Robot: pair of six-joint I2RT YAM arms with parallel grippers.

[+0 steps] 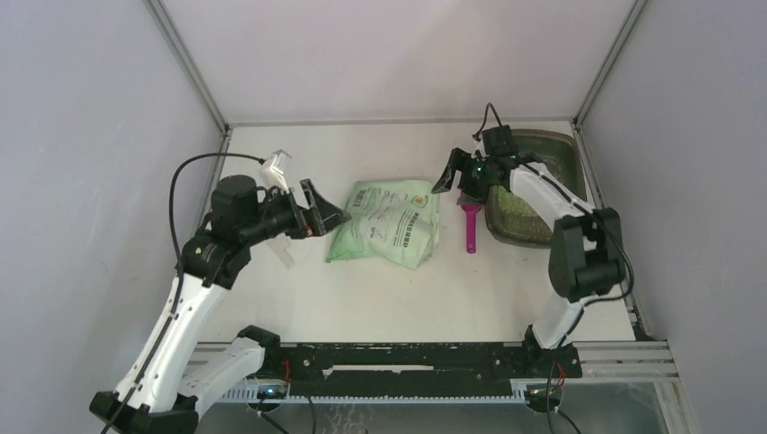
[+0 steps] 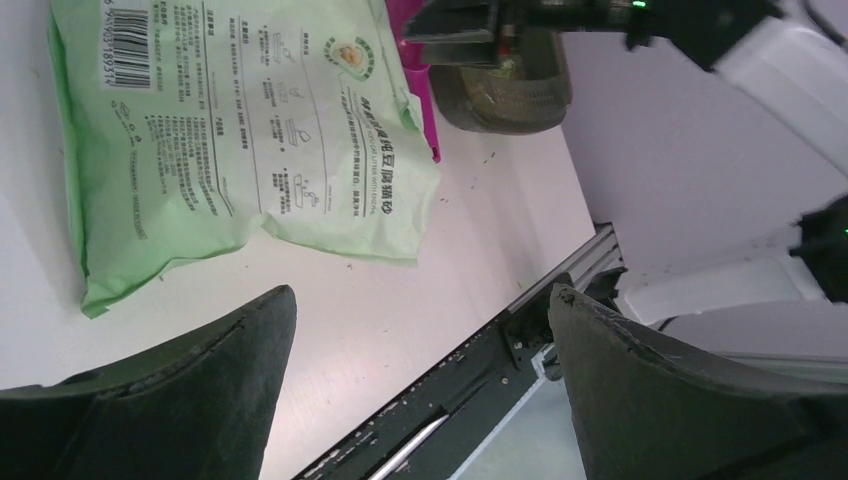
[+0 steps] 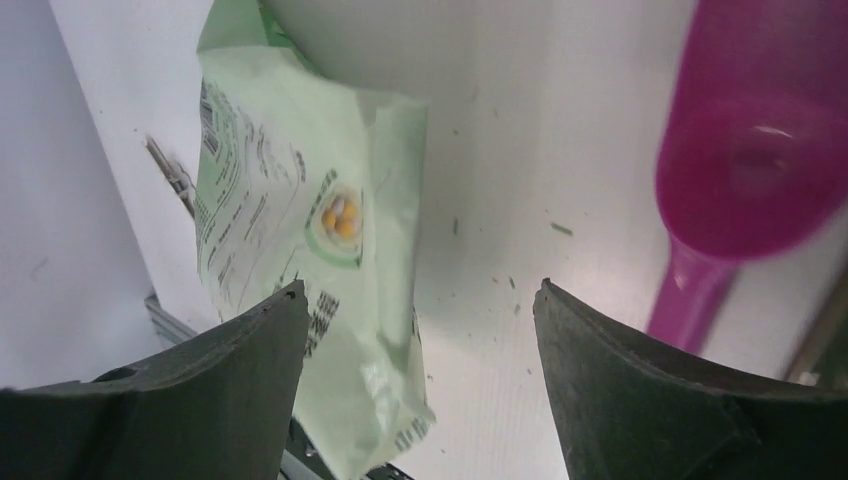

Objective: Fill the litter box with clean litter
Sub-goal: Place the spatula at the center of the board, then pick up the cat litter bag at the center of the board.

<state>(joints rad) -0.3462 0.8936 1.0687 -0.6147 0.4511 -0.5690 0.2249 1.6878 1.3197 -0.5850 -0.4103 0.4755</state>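
The litter box (image 1: 559, 155) is a dark tray at the back right of the table, with pale greenish clean litter (image 1: 509, 208) in it. My right arm reaches across it. My right gripper (image 1: 458, 179) hangs open just left of the box, above the head of a magenta scoop (image 1: 470, 228) that lies on the table. In the right wrist view the scoop (image 3: 745, 170) lies to the right of the gripper (image 3: 420, 290), with nothing between the fingers. My left gripper (image 1: 323, 211) is open and empty, left of the green bag (image 1: 389, 221). The left wrist view shows the bag (image 2: 240, 130), the box's corner (image 2: 505, 95) and the open left gripper (image 2: 420, 300).
A wrist camera sits on the left arm. Grey enclosure walls close in the white table (image 1: 380, 298) on three sides. A black and aluminium rail (image 1: 434, 359) runs along the near edge. Loose grains speckle the table by the scoop.
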